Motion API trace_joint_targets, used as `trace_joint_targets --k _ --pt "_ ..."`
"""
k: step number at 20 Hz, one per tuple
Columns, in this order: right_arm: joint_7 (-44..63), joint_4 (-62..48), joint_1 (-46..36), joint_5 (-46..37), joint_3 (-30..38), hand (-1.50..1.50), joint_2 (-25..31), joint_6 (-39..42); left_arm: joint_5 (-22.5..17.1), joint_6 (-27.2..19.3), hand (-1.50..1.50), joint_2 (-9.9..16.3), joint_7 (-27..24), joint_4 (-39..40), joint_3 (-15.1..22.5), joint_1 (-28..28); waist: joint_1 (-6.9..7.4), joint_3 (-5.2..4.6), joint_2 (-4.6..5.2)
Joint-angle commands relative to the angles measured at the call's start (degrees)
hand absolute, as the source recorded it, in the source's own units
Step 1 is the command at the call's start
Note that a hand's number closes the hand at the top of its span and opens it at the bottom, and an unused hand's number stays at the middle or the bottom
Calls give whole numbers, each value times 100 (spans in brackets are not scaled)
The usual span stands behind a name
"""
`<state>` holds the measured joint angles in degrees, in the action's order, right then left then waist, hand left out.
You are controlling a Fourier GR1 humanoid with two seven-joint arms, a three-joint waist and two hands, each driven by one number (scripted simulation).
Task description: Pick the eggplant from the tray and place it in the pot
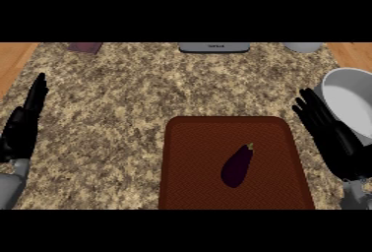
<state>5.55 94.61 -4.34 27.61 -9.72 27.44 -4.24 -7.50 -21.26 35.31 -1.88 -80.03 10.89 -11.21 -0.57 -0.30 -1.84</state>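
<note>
Purple eggplant lying on dark red tray, nearest, on speckled bench; left hand at left edge, right hand beside white pot, both with straight fingers, holding nothing.

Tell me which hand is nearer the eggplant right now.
Right. The right hand is open just off the tray's right edge, beside the pot, a short way from the eggplant. The left hand rests open at the counter's far left.
</note>
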Motion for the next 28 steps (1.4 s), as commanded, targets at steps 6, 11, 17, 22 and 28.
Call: trace_joint_targets --k 6,11,17,22,28 --pt "-687 -792 -660 1390 1466 150 949 2215 -1155 270 0 -1006 -189 -400 -551 -732 44 43 223" --pt "-1993 -1274 219 -1787 783 -150 1576 1178 -1310 338 0 -1141 214 -675 -405 -740 45 48 199" --pt "-3317 -1506 164 -2401 797 -150 1571 1443 -1257 458 0 -1345 18 -940 -401 -230 83 33 185" --pt "-2048 -680 147 -2964 353 -150 2026 1629 -1152 554 0 -1351 -39 -737 -438 -269 81 26 181" --pt "-513 376 -123 -3334 -272 -150 2202 2199 -1138 512 0 -1319 224 -972 -534 -361 84 24 166"
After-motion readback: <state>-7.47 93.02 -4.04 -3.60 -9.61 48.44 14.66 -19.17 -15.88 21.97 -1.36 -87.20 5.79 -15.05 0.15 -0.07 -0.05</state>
